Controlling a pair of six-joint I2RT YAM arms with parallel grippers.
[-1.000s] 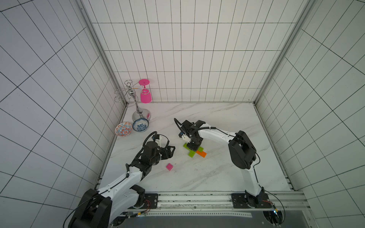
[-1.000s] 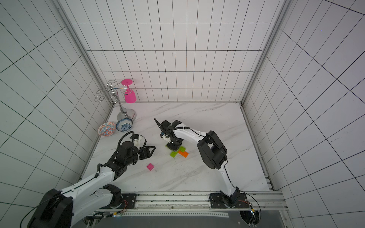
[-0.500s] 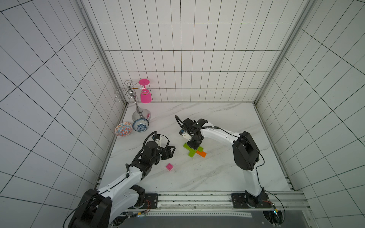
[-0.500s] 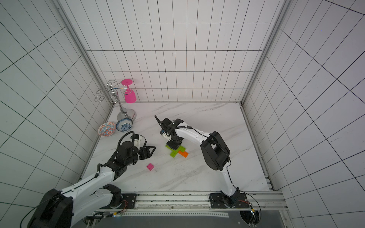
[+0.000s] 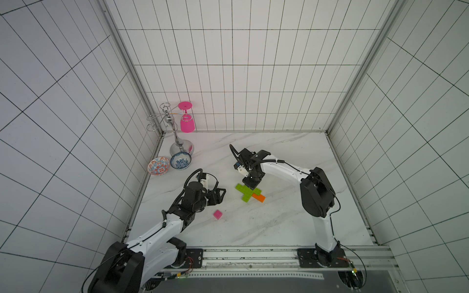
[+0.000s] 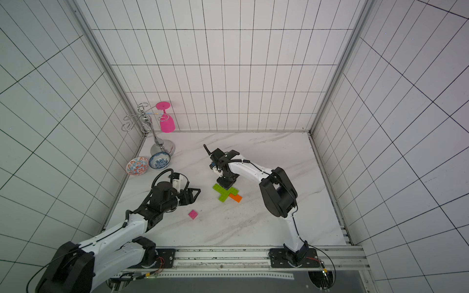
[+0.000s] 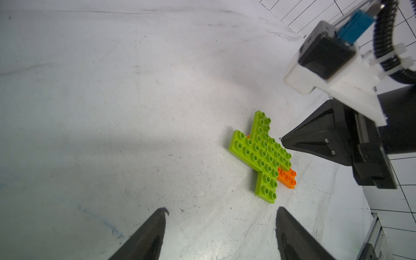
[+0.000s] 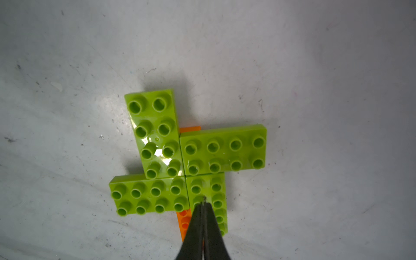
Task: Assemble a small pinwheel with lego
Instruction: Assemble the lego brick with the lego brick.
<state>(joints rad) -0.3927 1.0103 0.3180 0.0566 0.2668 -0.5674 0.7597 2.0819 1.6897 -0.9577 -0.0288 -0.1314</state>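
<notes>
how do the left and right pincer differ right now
The left pincer is open and empty; the right pincer is shut on nothing. The left pincer aims sideways toward the lime-green cross from a distance; the right pincer points down, tips at that cross, contact unclear. Both are black and tapered.

Both top views bright, even light from above, tile walls [image 5: 63, 126] splayed by wide-angle lens, soft short shadows on desk [image 5: 253, 228], wrist views dimmer, corners darkened, glare spots on lime-green brick [image 8: 155, 135], right tool [image 8: 203, 202] & left tool [image 7: 222, 210] blurred near lens.
</notes>
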